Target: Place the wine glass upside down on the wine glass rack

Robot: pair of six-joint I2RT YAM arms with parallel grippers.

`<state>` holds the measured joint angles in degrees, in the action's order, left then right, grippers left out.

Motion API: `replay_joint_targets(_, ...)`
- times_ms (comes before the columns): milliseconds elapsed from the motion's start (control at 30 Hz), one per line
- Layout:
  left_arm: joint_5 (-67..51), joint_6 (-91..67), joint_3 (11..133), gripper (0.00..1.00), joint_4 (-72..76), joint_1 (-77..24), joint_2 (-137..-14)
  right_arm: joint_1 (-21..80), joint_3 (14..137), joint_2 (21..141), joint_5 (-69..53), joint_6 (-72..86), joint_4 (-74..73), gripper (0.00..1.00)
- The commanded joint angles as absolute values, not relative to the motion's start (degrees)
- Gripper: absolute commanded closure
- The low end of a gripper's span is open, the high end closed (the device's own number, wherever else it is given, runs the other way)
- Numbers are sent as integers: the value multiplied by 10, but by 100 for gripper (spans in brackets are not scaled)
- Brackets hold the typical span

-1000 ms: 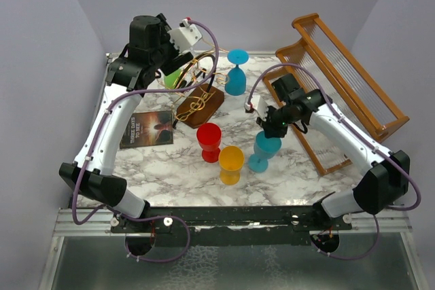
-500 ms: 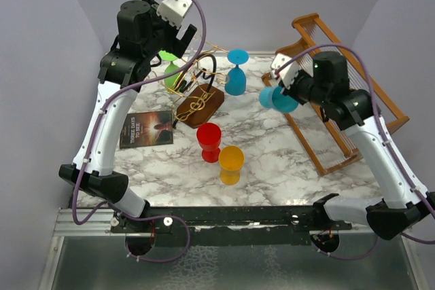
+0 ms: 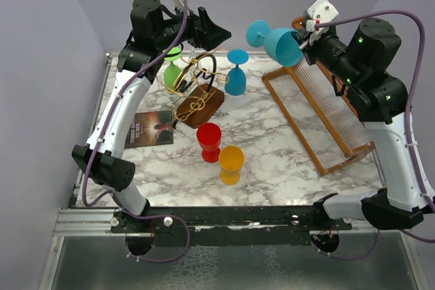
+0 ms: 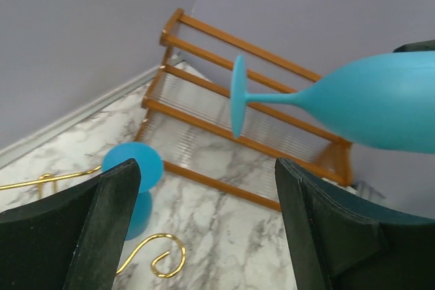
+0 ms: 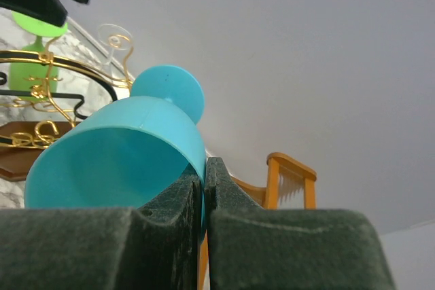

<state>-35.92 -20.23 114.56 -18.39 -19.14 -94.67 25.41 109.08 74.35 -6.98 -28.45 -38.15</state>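
Observation:
My right gripper [image 3: 304, 44] is shut on the rim of a light blue wine glass [image 3: 275, 40]. It holds the glass high in the air at the back, lying on its side, foot to the left. The glass also shows in the right wrist view [image 5: 115, 155] and the left wrist view [image 4: 367, 103]. My left gripper [image 3: 216, 35] is open and empty, raised above the wine glass rack [image 3: 197, 86], a gold wire stand on a dark wooden base. A green glass [image 3: 173, 71] hangs upside down on the rack's left side. The rack's gold scrolls show in the right wrist view [image 5: 41, 93].
Another blue glass [image 3: 236, 73] hangs upside down on the rack's right side. A red cup [image 3: 209, 142] and an orange cup [image 3: 231, 164] stand upright in the middle. A large slatted wooden rack [image 3: 319, 123] lies at the right. A dark booklet [image 3: 148, 128] lies at the left.
My right arm has lifted the light blue glass from the table up and back, turning it on its side. My left gripper has risen off the rack and swung to the right.

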Motion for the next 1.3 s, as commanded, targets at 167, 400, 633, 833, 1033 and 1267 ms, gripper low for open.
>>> replay_joint_targets(167,-447,-327,1128,20,-77,-234,-988,254,1112,766,-148,-214,-373,99)
replay_joint_targets(400,-406,-314,1121,28,-96,-238,-996,253,1118,769,-156,-202,-378,99)
replay_joint_targets(633,-423,-290,1112,36,-100,-238,-987,253,1102,769,-155,-200,-375,99)
replay_joint_targets(833,-432,-284,1101,65,-94,-237,-987,253,1097,772,-159,-199,-373,99)
replay_joint_targets(1033,-439,-281,1106,88,-91,-234,-987,253,1084,769,-151,-205,-369,99)
replay_joint_targets(1267,-450,-271,1098,100,-84,-214,-976,253,1067,765,-149,-213,-370,96)
